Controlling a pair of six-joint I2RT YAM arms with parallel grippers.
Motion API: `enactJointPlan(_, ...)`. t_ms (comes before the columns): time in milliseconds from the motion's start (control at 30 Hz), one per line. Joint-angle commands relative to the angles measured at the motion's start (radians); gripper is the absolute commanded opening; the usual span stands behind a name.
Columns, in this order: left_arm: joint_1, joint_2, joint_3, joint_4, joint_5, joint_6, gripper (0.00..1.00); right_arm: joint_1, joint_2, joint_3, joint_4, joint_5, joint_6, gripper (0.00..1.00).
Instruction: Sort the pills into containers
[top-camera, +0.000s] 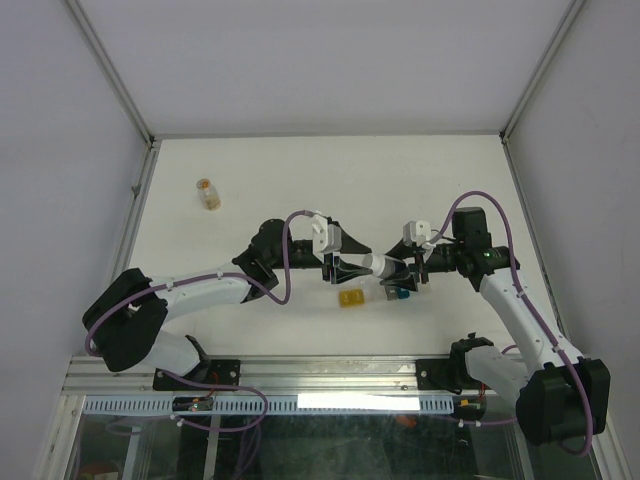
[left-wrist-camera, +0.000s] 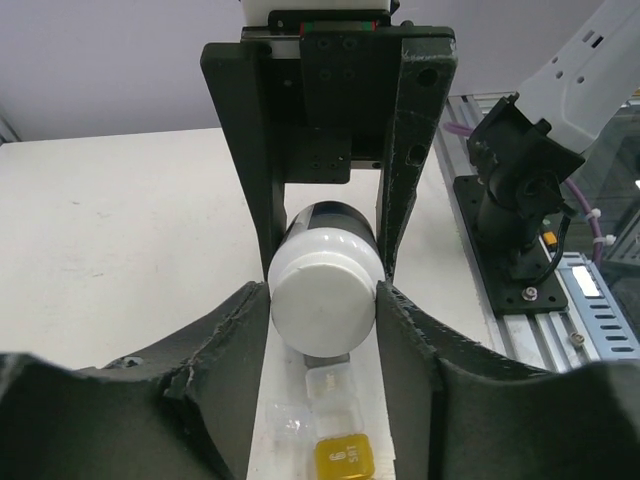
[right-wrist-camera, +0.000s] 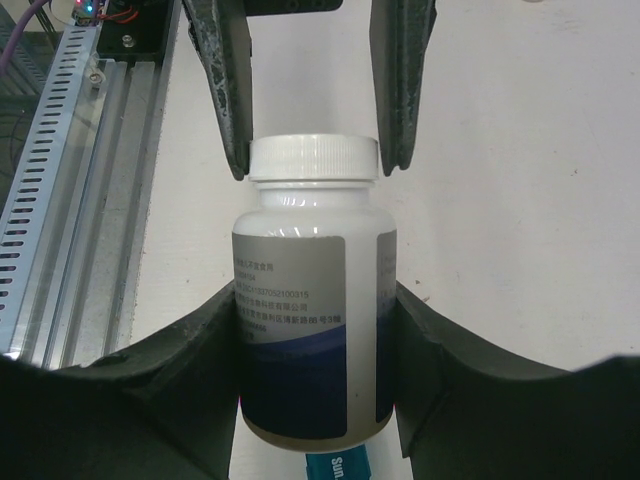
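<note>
- Containers (top-camera: 351, 298): a short strip of small joined square compartments, lying flat on the white surface (top-camera: 300, 180).
- The yellow compartment (left-wrist-camera: 343, 458) is at the end towards my left arm. The teal-blue compartment (right-wrist-camera: 335, 467) is at the opposite end, with clear ones between.
- The yellow lid carries a mark that I cannot read. I cannot tell what is inside any compartment.
- Left claw (left-wrist-camera: 322, 312): closing around the white cap (left-wrist-camera: 320, 335) of a bottle (right-wrist-camera: 315, 340). Both of its fingers are beside the cap's rim, one on each side.
- Right claw (right-wrist-camera: 315, 300): clamped around the bottle's body at a middling width, with one finger on each side of the grey and blue label.
- The bottle hangs on its side above the surface, spanning the two claws, with its cap pointing to the left claw.
- Containers relative to the bottle: directly beneath it and apart from it, the strip running along the same line as the bottle.
- The yellow end shows below the cap, and the teal-blue end shows below the bottle's base.
- Neither claw touches the strip.
</note>
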Motion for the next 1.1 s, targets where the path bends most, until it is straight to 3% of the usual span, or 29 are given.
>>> enactJointPlan(0,0.000,-0.001,0.047,0.051,0.022,-0.034,0.44,-0.001,-0.008,0.018,0.007,-0.044,-0.019,0.00)
enactJointPlan(800,-0.002,0.028,0.075,-0.031,0.041,-0.063,0.47,0.000,-0.004,0.019,0.005,-0.044,-0.018,0.00)
enactJointPlan(1067,-0.002,0.025,0.077,-0.033,0.039,-0.111,0.22,-0.001,-0.005,0.019,0.004,-0.042,-0.018,0.00)
